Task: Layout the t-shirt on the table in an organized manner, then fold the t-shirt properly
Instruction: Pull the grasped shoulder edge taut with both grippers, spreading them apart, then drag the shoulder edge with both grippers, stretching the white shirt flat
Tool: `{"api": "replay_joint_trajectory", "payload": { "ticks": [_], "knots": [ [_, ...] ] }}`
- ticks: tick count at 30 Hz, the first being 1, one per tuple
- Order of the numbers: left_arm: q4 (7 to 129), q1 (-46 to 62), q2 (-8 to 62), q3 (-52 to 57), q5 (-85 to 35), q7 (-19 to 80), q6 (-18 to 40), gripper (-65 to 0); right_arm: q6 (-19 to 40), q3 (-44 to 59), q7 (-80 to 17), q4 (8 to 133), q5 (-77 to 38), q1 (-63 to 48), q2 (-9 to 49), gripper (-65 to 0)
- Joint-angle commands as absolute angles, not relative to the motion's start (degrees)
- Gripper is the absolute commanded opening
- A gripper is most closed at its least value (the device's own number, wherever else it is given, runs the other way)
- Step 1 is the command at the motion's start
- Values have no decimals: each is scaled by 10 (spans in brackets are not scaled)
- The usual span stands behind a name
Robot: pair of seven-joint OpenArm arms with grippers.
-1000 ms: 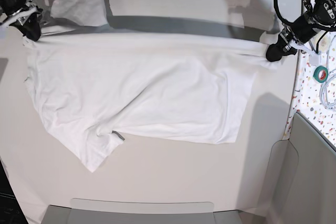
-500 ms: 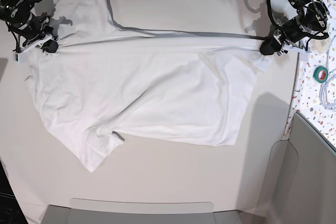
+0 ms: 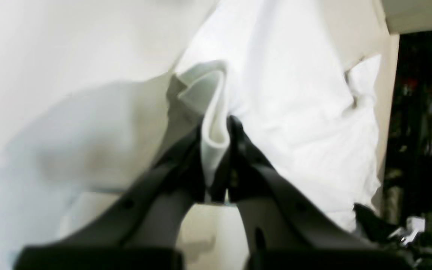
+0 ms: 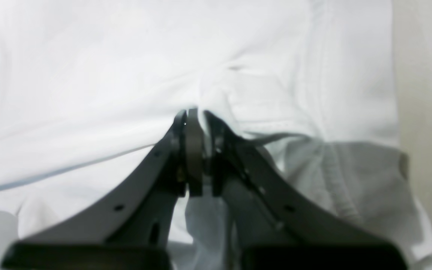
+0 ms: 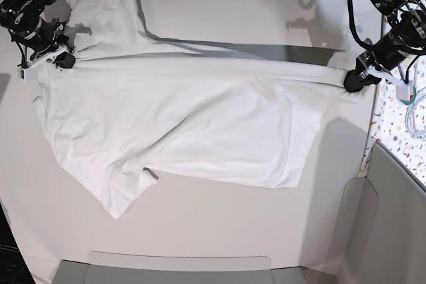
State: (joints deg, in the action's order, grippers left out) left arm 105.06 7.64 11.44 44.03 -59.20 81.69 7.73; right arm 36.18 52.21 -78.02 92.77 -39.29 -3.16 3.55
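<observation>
The white t-shirt point(image 5: 186, 124) lies spread across the off-white table point(image 5: 219, 224), its far edge stretched in a line between my two grippers. In the base view my right gripper point(image 5: 63, 60) is at the far left, shut on the shirt's edge below a sleeve. My left gripper point(image 5: 353, 83) is at the far right, shut on the other end. In the left wrist view a folded flap of the t-shirt point(image 3: 294, 93) is pinched in the left gripper point(image 3: 216, 138). The right wrist view shows the right gripper point(image 4: 195, 116) shut on the t-shirt point(image 4: 88, 75).
A speckled panel point(image 5: 399, 131) borders the table's right edge, with a green tape roll point(image 5: 407, 94) and a white cable point(image 5: 418, 114) on it. Grey bins stand at the front point(image 5: 180, 267) and the front right point(image 5: 393, 217).
My left gripper has moved toward the front and the table's right edge with the shirt edge in it, slanting the stretched line. The right gripper has stayed put in the last half second.
</observation>
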Motion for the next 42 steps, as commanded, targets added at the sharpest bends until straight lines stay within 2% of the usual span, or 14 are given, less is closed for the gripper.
{"api": "replay_joint_trajectory", "payload": {
  "ticks": [1, 4, 13, 21, 27, 30, 36, 42],
  "knots": [
    [1082, 91, 128, 448, -585, 800, 79, -650, 362, 528, -771, 935, -380, -28, 48, -648],
    [1116, 116, 128, 443, -585, 800, 79, -650, 362, 529, -771, 935, -380, -27, 46, -649],
    [1113, 166, 108, 442, -582, 800, 79, -650, 362, 529, -770, 935, -380, -26, 44, -650],
    [1033, 170, 110, 441, -583, 800, 76, -650, 361, 529, -770, 935, -380, -25, 35, -650],
    [1025, 169, 111, 441, -585, 800, 76, -650, 361, 529, -770, 936, -380, -26, 35, -650],
    [1025, 168, 122, 438, -627, 800, 77, -650, 361, 528, -770, 936, -380, -28, 35, -650],
    [1025, 152, 153, 325, -719, 800, 76, -650, 362, 528, -770, 936, -380, -29, 35, -650],
    [931, 87, 150, 304, -731, 800, 76, -650, 361, 528, -771, 936, -405, -29, 33, -650]
  ]
}}
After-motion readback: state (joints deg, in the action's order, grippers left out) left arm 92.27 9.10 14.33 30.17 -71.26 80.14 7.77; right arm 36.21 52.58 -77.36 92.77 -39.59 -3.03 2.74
